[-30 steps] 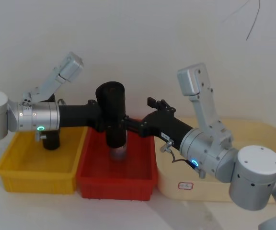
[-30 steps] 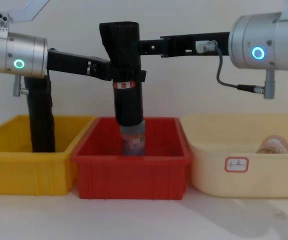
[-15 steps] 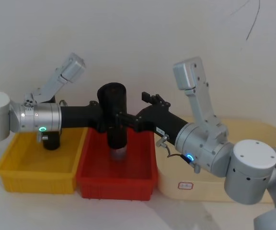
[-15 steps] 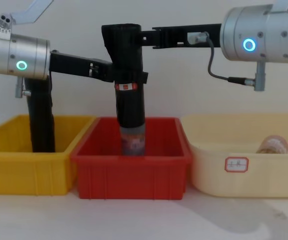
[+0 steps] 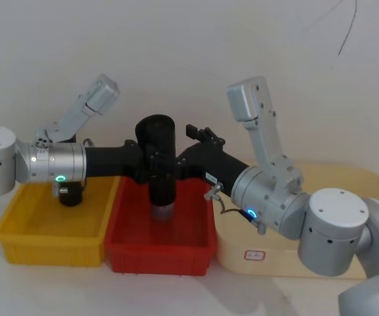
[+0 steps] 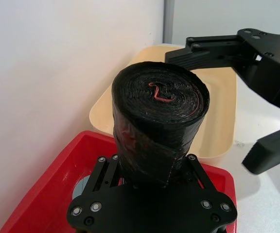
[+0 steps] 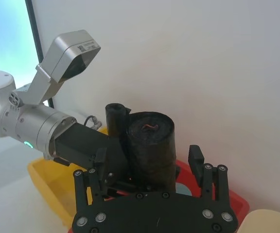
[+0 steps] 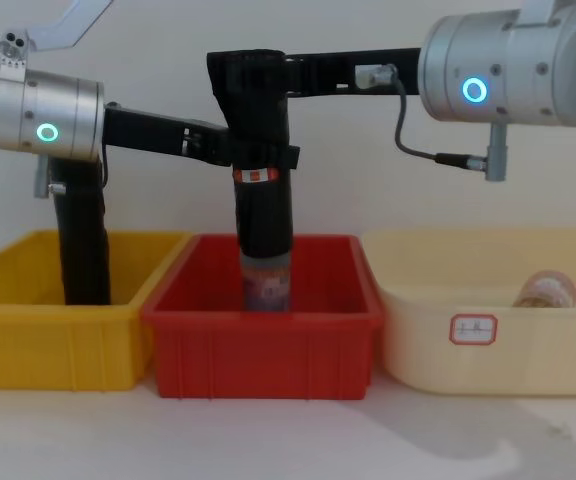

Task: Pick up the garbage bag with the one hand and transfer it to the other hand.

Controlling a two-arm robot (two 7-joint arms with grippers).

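Standing upright in mid-air over the red bin [image 8: 263, 345], the garbage bag [image 8: 263, 170] is a tight black roll with a small red-and-white label band [image 8: 254, 176] around its middle. The left gripper [image 8: 253, 150], on a silver wrist with a green glowing ring, reaches in from the left, and its jaws pinch the roll just above that band. In the left wrist view the gripper's own black body covers the place where the jaws meet the plastic.

The right gripper [image 8: 278, 72], on a wrist with a blue ring and a looping cable, reaches in from the right at the height of the roll's top. Its jaws are spread, one on each side of the upper end. The right wrist view shows a gap on both sides, though whether either jaw touches the plastic is hard to make out.

Below the roll, a patterned cylindrical container [image 8: 266, 282] stands in the red bin; the roll's lower end overlaps it, so I cannot tell whether they touch. To the left, a second black roll [image 8: 83, 240] stands in the yellow bin [image 8: 28, 340], its base hidden by the bin wall. To the right, a cream tub [image 8: 528, 350] holds a brownish object [image 8: 545, 290], mostly hidden behind the rim. All three containers sit on a white surface [image 8: 268, 440].
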